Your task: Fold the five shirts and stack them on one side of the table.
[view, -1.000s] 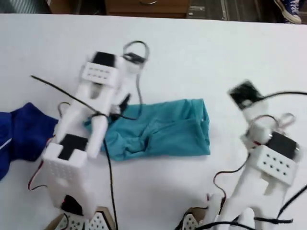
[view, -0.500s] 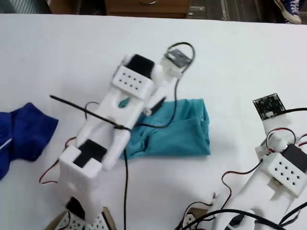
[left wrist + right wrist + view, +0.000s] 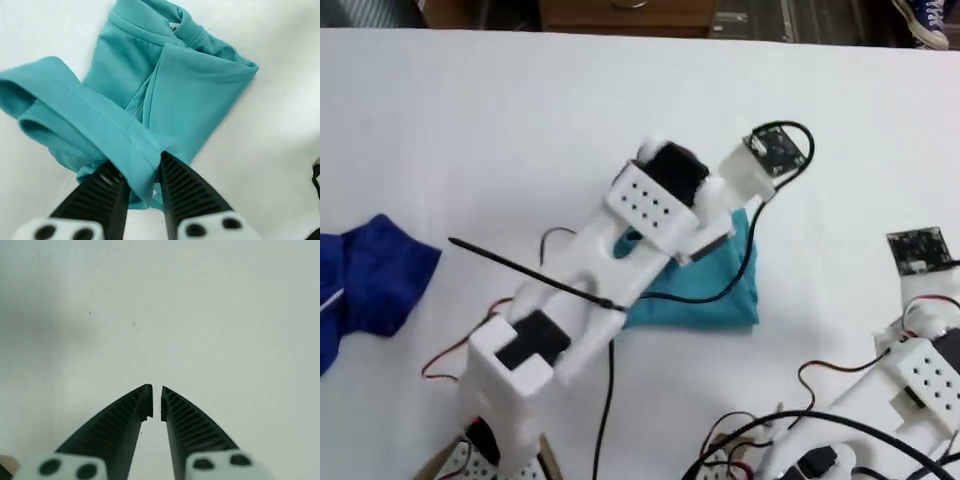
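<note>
Between the jaws of the left gripper (image 3: 142, 165): doubled hem of the teal knit shirt (image 3: 190, 85), clenched and carried across within the last second, halving the cloth's spread. Just ahead, collar end, flat on the white table (image 3: 470, 110). Well apart, right gripper (image 3: 156, 392), drawn back, closed on nothing. Farthest, crumpled dark blue shirt (image 3: 370, 275), not yet folded.

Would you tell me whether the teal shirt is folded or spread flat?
Partly folded: the teal shirt lies bunched in layers, and the left gripper pinches one hem, lifted over the rest.
</note>
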Available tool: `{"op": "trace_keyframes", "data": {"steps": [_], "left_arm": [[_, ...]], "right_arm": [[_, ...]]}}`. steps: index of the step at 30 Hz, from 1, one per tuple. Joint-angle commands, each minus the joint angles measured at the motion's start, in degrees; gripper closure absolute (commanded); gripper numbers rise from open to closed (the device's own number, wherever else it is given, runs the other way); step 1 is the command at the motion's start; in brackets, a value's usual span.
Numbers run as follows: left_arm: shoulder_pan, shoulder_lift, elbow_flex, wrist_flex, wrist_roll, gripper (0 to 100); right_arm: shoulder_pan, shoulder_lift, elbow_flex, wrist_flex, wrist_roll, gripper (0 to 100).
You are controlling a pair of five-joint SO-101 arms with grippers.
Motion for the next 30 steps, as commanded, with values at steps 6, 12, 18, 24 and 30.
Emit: {"op": "trace_keyframes", "data": {"steps": [6, 12, 18, 24, 30], "left_arm": [[0.5, 3.5, -2.7, -3.0, 0.3, 98], [0.9, 4.1, -2.7, -6.2, 0.3, 98], [1.0, 6.5, -2.7, -6.2, 0.3, 98], [1.5, 9.7, -4.6, -5.8, 0.4, 98], [1.5, 9.7, -10.2, -4.3, 0.4, 84]], "right_arm": [[2.2, -1.7, -0.3, -0.8, 0.1, 95.7], [2.2, -1.7, -0.2, -0.8, 0.1, 95.7], [2.2, -1.7, -0.2, -0.7, 0.1, 95.7], [2.3, -1.7, -0.2, -0.6, 0.1, 95.7], [2.2, -1.7, 2.2, -0.7, 0.1, 95.7]]}}
